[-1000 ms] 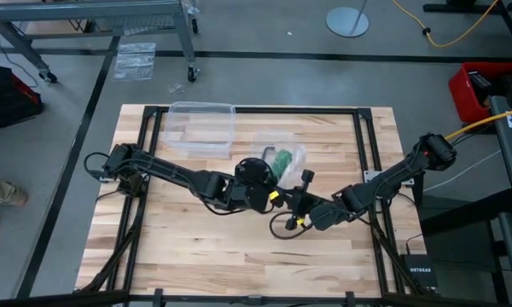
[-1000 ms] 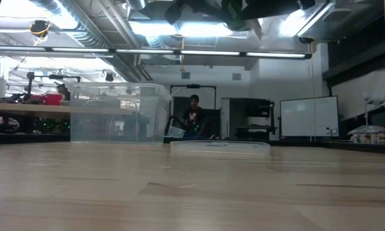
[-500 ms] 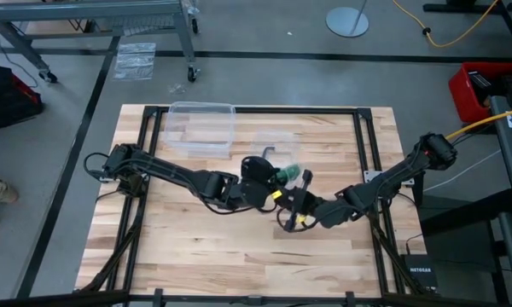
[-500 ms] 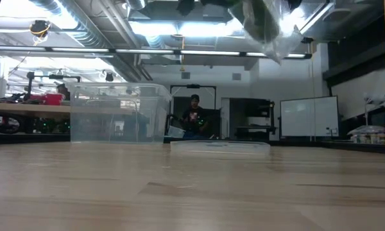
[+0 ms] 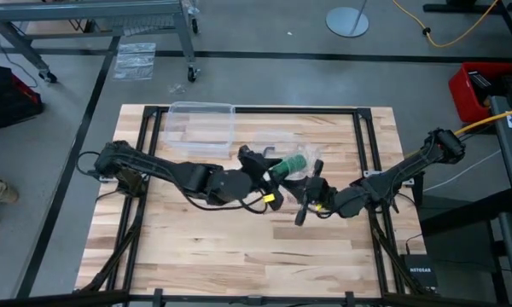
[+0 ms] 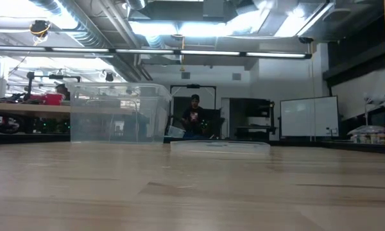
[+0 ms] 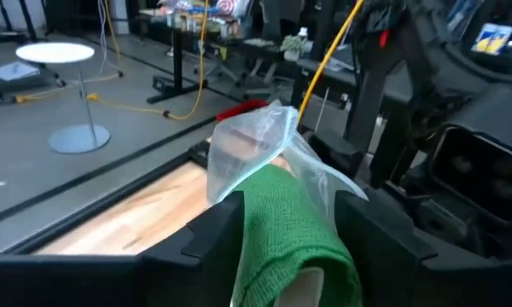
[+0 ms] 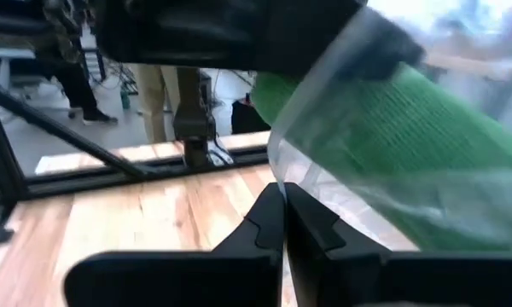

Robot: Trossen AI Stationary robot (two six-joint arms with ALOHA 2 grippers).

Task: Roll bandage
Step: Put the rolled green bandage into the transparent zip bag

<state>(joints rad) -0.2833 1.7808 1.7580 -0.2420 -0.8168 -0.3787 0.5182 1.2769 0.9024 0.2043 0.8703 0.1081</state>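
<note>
The bandage (image 5: 292,163) is a compact green roll held up over the middle of the table, its far end inside a clear plastic bag (image 5: 311,157). My left gripper (image 5: 268,167) comes from the table's left and is shut on the roll (image 7: 290,230). My right gripper (image 5: 311,186) comes from the right, just on the near side of the roll, and is shut on the bag (image 8: 341,102). The low view shows neither gripper nor the roll. My left gripper pinches the roll's bare near end (image 7: 269,243) between its two fingers (image 7: 212,232), roughly level from the table's left. The roll sticks out past the fingertips, lifted clear of the table, with the bag (image 7: 249,141) over its far end. My right gripper pinches an edge of the bag's film (image 8: 278,181) between its shut fingertips (image 8: 269,217), about level from the table's right and near side. The bag is lifted clear, with the green roll (image 8: 401,136) inside it just beyond the fingertips.
A clear plastic box (image 5: 201,128) stands at the table's far left, also seen in the low view (image 6: 115,112), with a flat clear lid (image 6: 219,146) to its right. A black frame (image 5: 367,153) runs round the table. A person (image 6: 194,117) stands far behind.
Both grippers have risen with the bag and roll, which were already well above the table and are now lifted out of the top of the low view. My left gripper has turned a little and is now about level.
</note>
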